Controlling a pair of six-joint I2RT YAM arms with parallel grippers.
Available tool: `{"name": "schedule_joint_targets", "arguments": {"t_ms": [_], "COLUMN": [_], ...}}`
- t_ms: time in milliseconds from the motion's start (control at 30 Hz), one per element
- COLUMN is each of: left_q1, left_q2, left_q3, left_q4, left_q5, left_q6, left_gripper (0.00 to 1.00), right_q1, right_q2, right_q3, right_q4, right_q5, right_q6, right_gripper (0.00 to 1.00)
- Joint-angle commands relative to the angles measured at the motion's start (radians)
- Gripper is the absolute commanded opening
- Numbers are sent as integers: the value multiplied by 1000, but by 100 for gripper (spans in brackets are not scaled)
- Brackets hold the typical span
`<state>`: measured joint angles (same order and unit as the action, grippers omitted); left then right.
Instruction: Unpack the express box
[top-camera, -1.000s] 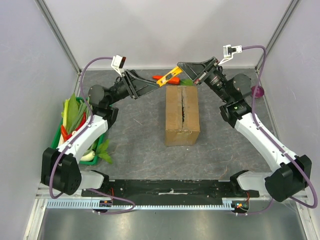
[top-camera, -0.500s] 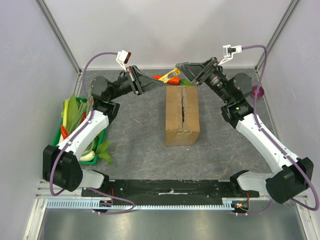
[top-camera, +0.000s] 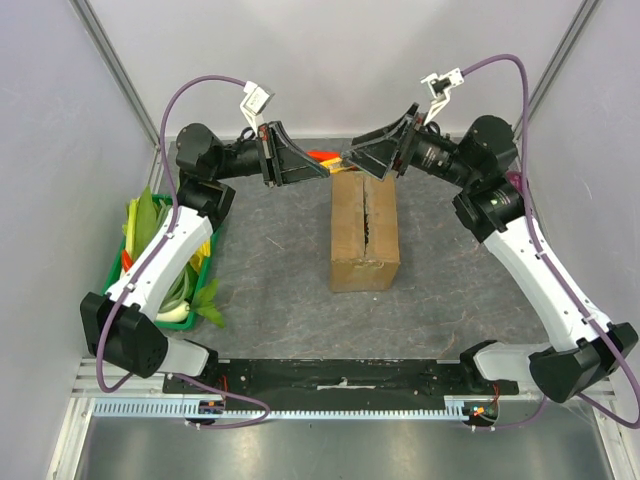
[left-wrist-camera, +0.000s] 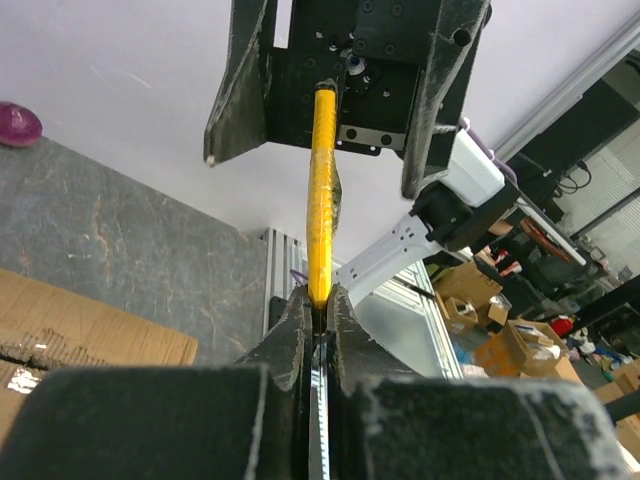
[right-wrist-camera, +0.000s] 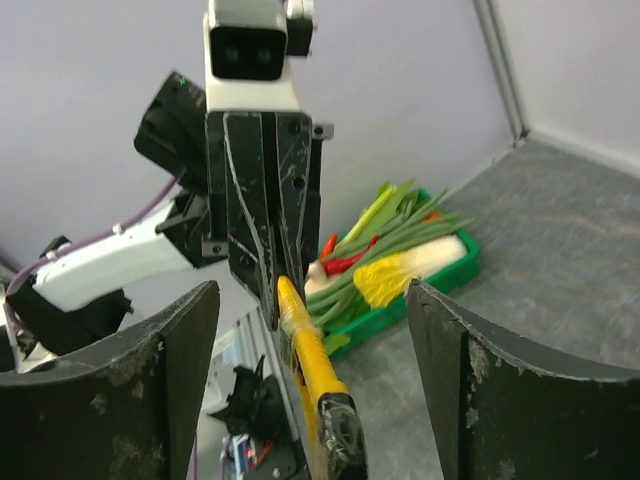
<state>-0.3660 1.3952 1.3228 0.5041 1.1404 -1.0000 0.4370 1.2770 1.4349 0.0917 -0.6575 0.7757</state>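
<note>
The express box (top-camera: 365, 232) is a brown cardboard carton standing mid-table, its top seam split lengthwise; a corner of it shows in the left wrist view (left-wrist-camera: 60, 320). Above its far end a yellow utility knife (top-camera: 330, 161) hangs in the air between the two arms. My left gripper (top-camera: 322, 172) is shut on one end of the knife (left-wrist-camera: 321, 190). My right gripper (top-camera: 352, 164) faces it, open, its fingers standing wide on either side of the knife's black end (right-wrist-camera: 335, 430) without touching it.
A green tray (top-camera: 118, 262) of vegetables sits at the left edge of the table, also seen in the right wrist view (right-wrist-camera: 440, 280). A small purple object (top-camera: 515, 183) lies at the back right corner. Grey walls close in the back and sides.
My left gripper reached the knife and shut on it. My right gripper, shut on the knife before, has opened wide and let it go. Both wrists have stayed at about the same height.
</note>
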Motion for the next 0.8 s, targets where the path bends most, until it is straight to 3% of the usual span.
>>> {"name": "schedule_joint_targets", "arguments": {"t_ms": [0, 67, 233, 567, 767], "left_q1": [7, 7, 12, 12, 12], "left_q2": [8, 8, 7, 8, 8], "left_q3": [49, 46, 46, 35, 30], "left_q4": [-67, -68, -102, -105, -105], "left_q5": [51, 47, 27, 21, 21], "left_q6": [92, 92, 118, 116, 115], "left_gripper": [2, 2, 2, 2, 2], "right_q1": [3, 3, 3, 3, 3], "right_q2": [9, 4, 7, 8, 7], "right_q3": [42, 39, 27, 12, 7], "right_q4": [-148, -153, -156, -149, -147], "right_q5": [-134, -143, -152, -145, -137], "right_q6": [-74, -79, -69, -55, -49], "right_gripper": [79, 76, 53, 31, 24]}}
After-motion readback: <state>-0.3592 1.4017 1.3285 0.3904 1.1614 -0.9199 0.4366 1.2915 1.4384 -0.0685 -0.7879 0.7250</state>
